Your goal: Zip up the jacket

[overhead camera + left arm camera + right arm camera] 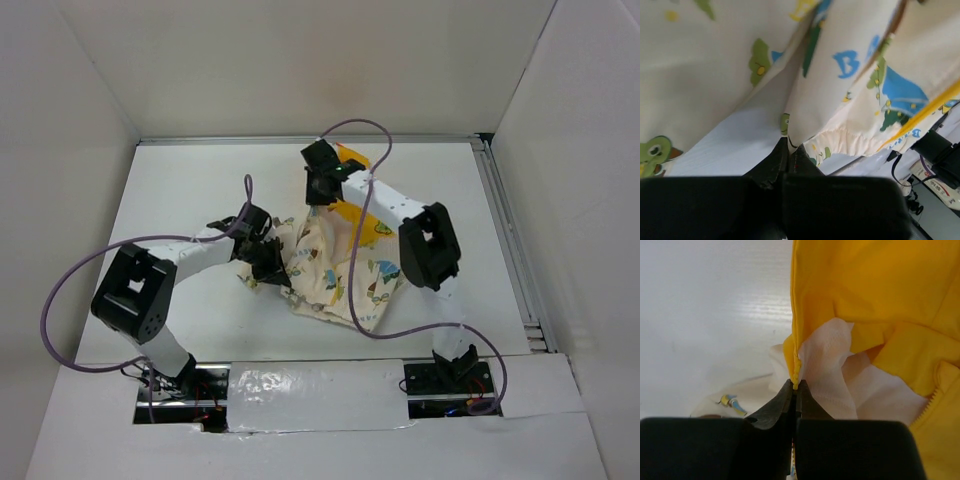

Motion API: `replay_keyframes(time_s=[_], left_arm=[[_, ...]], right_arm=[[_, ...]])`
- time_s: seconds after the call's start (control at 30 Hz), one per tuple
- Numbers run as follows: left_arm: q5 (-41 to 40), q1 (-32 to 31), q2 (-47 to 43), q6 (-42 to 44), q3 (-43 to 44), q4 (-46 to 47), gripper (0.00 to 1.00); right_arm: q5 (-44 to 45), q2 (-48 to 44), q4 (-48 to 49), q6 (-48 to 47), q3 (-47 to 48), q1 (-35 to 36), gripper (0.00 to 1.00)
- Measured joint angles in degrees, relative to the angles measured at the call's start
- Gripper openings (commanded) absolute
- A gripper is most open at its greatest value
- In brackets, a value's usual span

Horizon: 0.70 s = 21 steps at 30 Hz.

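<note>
Cream jacket (pixel 335 268), green and blue cartoon prints (one blue letter B); yellow hood (pixel 865 290) just above black right end effector (pixel 795 388); white tabletop (pixel 190 190).

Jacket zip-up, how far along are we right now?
Done: both grips are set. The left gripper pinches a cream edge of the jacket; the right gripper pinches the yellow zipper strip by the hood. In hand: the jacket hangs bunched between them. Remaining: the front looks open, with white lining showing, so joining the sides and zipping are not yet done.
</note>
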Motion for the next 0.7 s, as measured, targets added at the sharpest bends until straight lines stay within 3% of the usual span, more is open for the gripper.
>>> replay_keyframes(time_s=[0.23,0.37,0.43,0.47,0.5,0.53,0.57,0.6,0.67,0.7], left_arm=[[-2.7,2.9,-6.2,-1.6,-5.7,-0.3,0.00],[-2.7,7.3,-12.3,-2.9,-7.9,1.6,0.00],[-3.0,8.5,-14.7,-3.7,-8.5,1.8,0.00],[-3.2,8.7,-15.5,-3.8,-8.8,1.7,0.00],[-3.6,8.7,-16.0,-3.8,-9.2,1.2,0.00],[-4.0,8.8,-16.5,-3.8,-9.9,0.7,0.00],[-4.5,8.8,-16.7,-3.8,-10.6,-0.3,0.00],[-4.9,8.9,-16.8,-3.9,-11.2,-1.4,0.00],[-5.7,8.8,-16.8,-4.3,-12.0,-3.4,0.03],[-6.2,8.7,-16.8,-4.8,-12.2,-4.5,0.10]], right_arm=[[-15.2,-23.6,10.3,0.2,-23.1,-7.0,0.02],[-23.1,-29.5,13.7,0.4,-32.9,-12.5,0.04],[-25.1,-29.6,15.1,0.6,-37.4,-14.5,0.20],[-25.6,-29.6,15.3,0.7,-39.4,-15.2,0.35],[-25.5,-29.6,15.1,0.6,-41.3,-15.8,0.60],[-25.4,-29.6,14.9,0.5,-42.5,-16.4,0.73],[-25.2,-29.6,14.8,0.2,-43.1,-16.9,0.76],[-25.1,-29.6,14.8,-0.3,-43.1,-17.3,0.85],[-24.0,-30.6,15.0,-0.8,-43.1,-17.5,0.87],[-23.0,-31.9,14.6,-0.8,-43.1,-17.0,0.88]])
